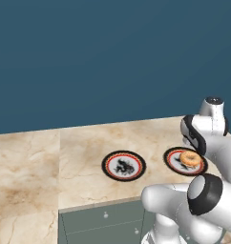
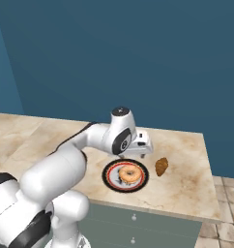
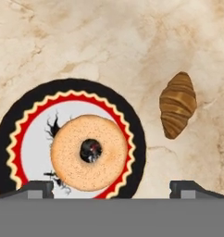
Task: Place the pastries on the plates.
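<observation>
Doughnut (image 3: 89, 152) seated on right plate (image 3: 7, 134); croissant (image 3: 177, 104) loose on counter (image 1: 79, 143) toward its right edge; left plate (image 1: 123, 165) unfilled; gripper (image 3: 111, 187) wide, holding nothing.

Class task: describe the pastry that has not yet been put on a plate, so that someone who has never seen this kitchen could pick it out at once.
Find the marble counter against the blue wall, then the plate holding the ring doughnut. Just beside that plate, on bare marble, lies the croissant: darker brown, ridged and tapered, with no hole.
</observation>
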Motion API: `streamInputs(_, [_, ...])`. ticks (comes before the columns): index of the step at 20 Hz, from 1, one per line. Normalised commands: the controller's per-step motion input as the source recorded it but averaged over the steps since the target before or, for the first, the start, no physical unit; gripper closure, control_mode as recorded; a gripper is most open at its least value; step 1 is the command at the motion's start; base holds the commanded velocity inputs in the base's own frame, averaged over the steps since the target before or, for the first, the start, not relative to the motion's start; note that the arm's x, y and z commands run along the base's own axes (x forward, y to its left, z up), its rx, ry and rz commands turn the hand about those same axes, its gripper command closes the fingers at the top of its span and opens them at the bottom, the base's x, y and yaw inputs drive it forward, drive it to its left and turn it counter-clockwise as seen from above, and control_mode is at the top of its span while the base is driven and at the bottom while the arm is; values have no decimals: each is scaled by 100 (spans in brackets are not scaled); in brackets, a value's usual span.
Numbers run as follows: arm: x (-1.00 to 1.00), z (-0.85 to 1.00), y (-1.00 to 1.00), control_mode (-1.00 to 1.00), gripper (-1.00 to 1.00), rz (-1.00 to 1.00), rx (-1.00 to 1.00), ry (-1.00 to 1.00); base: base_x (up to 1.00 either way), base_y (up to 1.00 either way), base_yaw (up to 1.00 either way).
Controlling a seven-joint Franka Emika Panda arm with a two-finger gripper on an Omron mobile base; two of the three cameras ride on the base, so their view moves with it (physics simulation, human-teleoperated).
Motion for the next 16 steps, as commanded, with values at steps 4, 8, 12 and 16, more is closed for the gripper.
streamInputs(4, [0,0,-30,-100,-100,-7,15,-3,0,0,0])
streamInputs(8, [1,0,-45,-100,-100,0,16,0,0,0,0])
streamInputs(12, [0,0,-42,-100,-100,0,12,0,0,0,0])
streamInputs(16, [0,0,-30,-100,-100,0,5,0,0,0,0])
